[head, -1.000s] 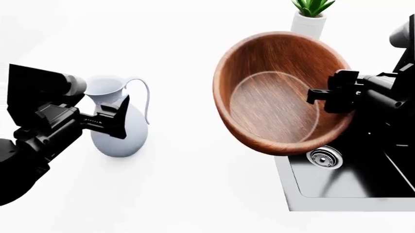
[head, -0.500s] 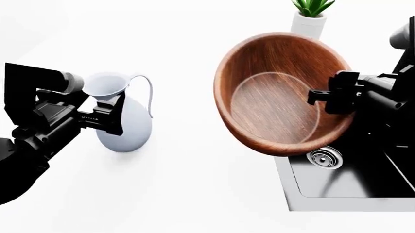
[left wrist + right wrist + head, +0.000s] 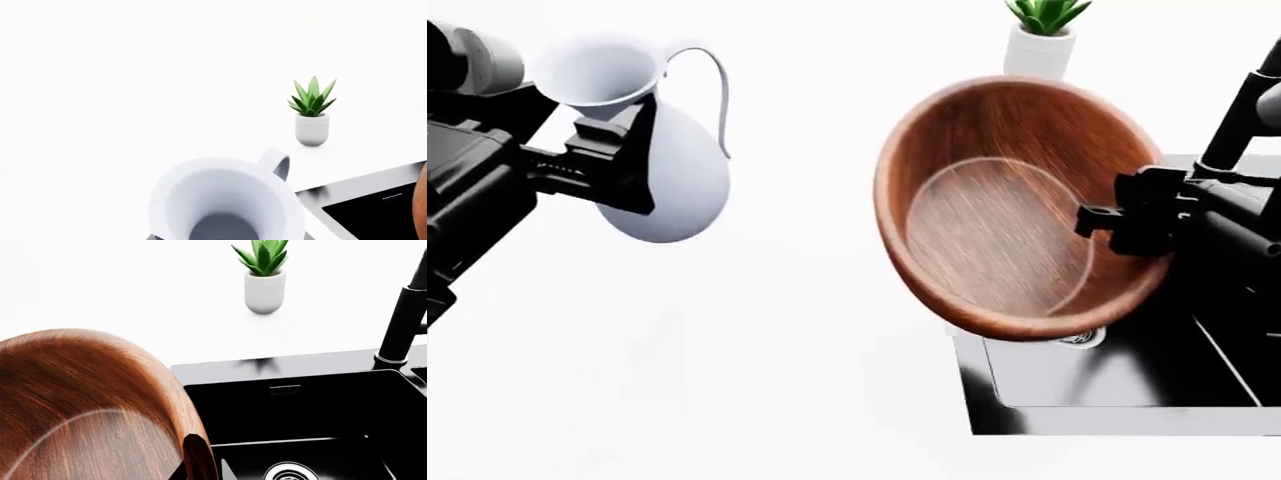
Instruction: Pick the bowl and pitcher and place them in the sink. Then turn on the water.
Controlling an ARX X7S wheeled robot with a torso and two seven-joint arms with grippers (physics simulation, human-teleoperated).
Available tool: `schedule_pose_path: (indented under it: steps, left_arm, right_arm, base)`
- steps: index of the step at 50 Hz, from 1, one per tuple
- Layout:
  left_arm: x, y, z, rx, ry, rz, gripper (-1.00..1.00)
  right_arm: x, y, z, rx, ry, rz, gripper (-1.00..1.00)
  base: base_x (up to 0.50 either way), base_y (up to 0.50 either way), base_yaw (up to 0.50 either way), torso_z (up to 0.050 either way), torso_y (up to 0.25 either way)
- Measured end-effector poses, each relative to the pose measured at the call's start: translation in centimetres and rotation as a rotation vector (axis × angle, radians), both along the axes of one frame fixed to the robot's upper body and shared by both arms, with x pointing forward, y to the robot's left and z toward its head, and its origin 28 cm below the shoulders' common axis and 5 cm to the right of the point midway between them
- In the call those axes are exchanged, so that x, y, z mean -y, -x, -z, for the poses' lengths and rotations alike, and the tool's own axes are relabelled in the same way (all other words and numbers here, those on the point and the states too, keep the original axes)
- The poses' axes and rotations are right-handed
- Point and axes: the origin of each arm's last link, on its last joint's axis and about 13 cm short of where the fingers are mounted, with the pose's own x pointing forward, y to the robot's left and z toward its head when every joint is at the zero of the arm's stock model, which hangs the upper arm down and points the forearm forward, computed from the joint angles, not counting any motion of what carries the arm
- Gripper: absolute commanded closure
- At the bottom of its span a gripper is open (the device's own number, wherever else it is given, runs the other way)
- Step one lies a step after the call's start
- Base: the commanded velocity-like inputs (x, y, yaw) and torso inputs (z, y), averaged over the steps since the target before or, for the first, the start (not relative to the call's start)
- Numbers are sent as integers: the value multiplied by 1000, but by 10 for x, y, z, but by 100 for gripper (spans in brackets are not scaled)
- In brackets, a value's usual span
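Above sink (image 3: 1014, 395) left edge: right gripper (image 3: 1114, 222) clamps rim of bowl (image 3: 1014, 210), bowl tilted, airborne. Over white counter (image 3: 761, 380), well apart from sink: left gripper (image 3: 607, 165) clamps neck of pitcher (image 3: 674, 165), lifted. Faucet (image 3: 403, 320) at sink's rear edge.

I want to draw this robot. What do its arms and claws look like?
Both arms are matte black and blocky. The left gripper has chunky, squared black fingers, with a grey rounded part behind it on the arm. The right gripper is black too, built of boxy, angular pieces. No cables or markings show.
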Motion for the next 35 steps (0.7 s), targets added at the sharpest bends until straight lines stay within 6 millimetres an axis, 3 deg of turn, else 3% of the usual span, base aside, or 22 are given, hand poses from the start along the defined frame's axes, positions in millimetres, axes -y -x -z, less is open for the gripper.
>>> schedule_pose_path:
  steps: [35]
  left_arm:
    - [4, 7, -10, 23, -29, 1, 100]
  right_arm:
    - [9, 5, 0, 12, -22, 32, 100]
  base:
    - [1, -500, 0, 0, 1]
